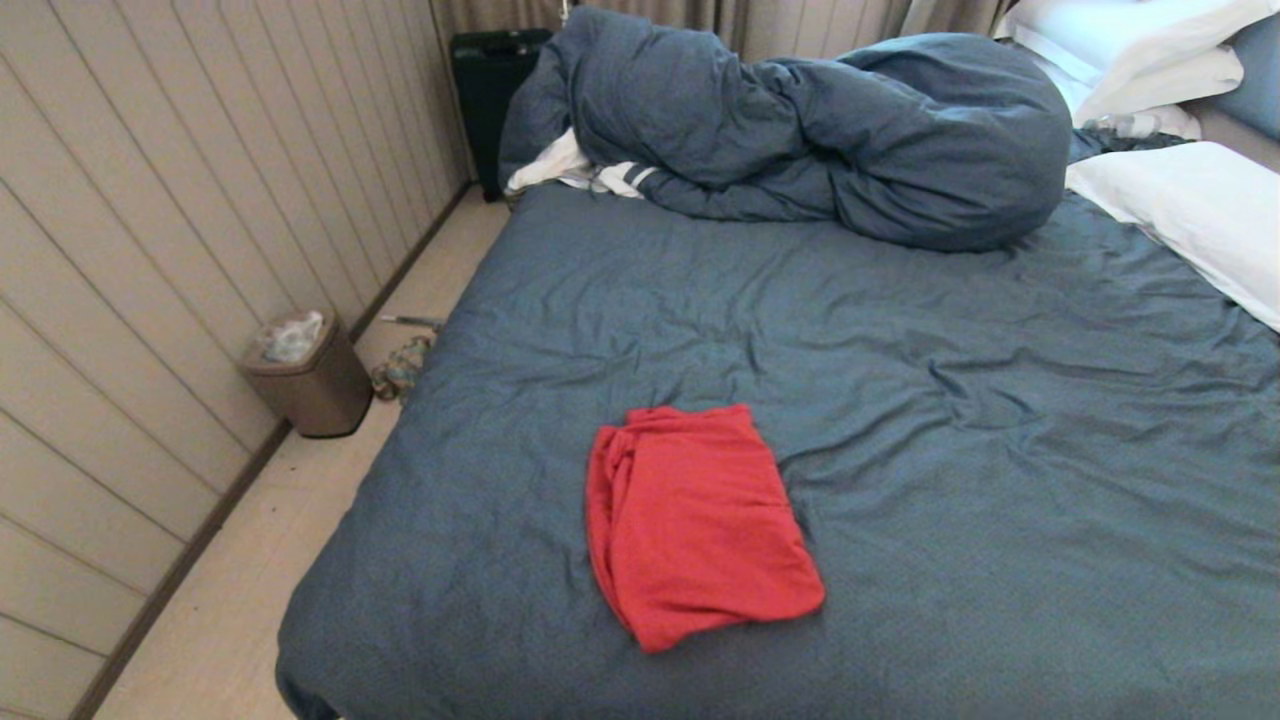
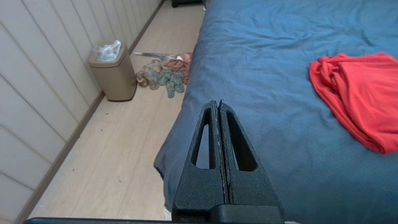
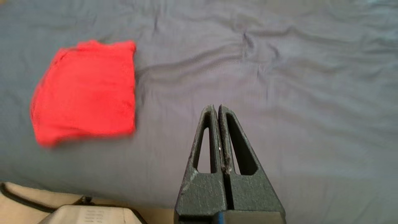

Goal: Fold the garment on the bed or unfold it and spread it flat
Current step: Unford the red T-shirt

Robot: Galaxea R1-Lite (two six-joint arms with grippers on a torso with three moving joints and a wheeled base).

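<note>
Shirt (image 1: 695, 520) lies folded into a compact rectangle near the bed's (image 1: 900, 350) front edge, w/ open sheet all round, so probably unfolding is the job. Left gripper (image 2: 219, 102) over the bed corner, right gripper (image 3: 217, 107) beside the shirt; both fingers pressed together, holding nothing.

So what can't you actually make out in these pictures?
- Red shirt: folded on the bed, so the head view hides any print.
- White striped cloth: mostly buried under the duvet.
- Bin: contents too small to tell.
- Pillows: cut off by the head view's edge.
</note>
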